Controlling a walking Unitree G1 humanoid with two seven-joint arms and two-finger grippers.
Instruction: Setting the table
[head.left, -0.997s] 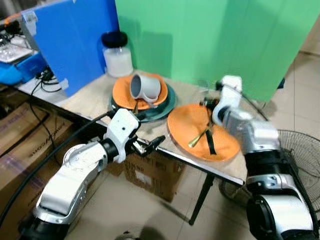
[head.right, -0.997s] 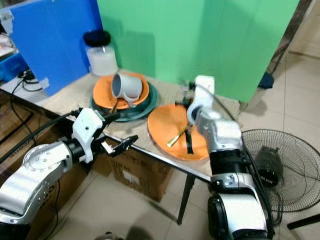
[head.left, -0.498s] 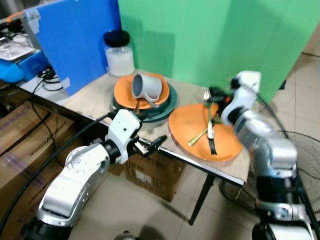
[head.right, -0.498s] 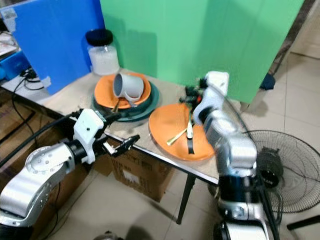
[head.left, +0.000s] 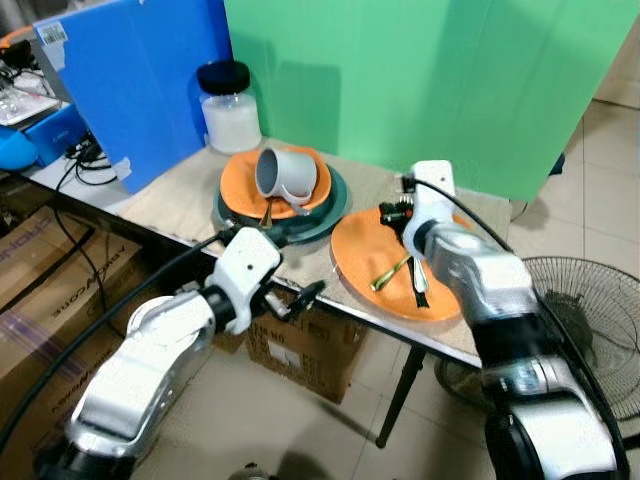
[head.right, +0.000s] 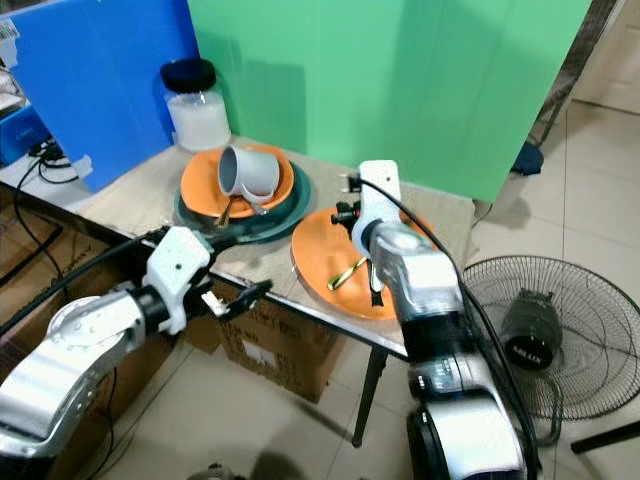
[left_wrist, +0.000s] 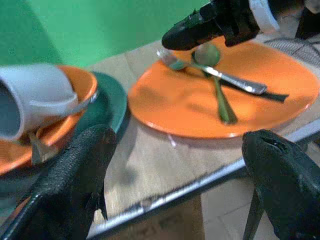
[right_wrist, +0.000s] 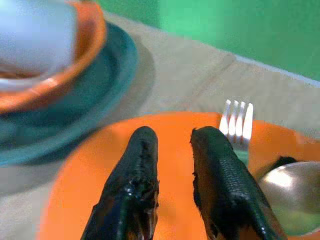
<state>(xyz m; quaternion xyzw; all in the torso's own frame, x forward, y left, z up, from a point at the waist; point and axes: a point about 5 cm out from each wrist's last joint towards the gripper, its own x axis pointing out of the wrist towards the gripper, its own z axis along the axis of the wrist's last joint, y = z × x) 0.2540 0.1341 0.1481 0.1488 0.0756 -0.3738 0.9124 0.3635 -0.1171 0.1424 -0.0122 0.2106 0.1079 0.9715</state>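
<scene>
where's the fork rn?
The fork lies on the big orange plate on the robot's right side of the table, crossing the spoon, with the right gripper just above its tines.

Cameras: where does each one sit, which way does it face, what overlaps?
Head stereo pair: looks forward and down at the table; both arms show.
Left wrist: looks between open left gripper fingers across the orange plate.
Right wrist: along right gripper, above the plate near the fork.
Shared: plate, fork, grey mug.
</scene>
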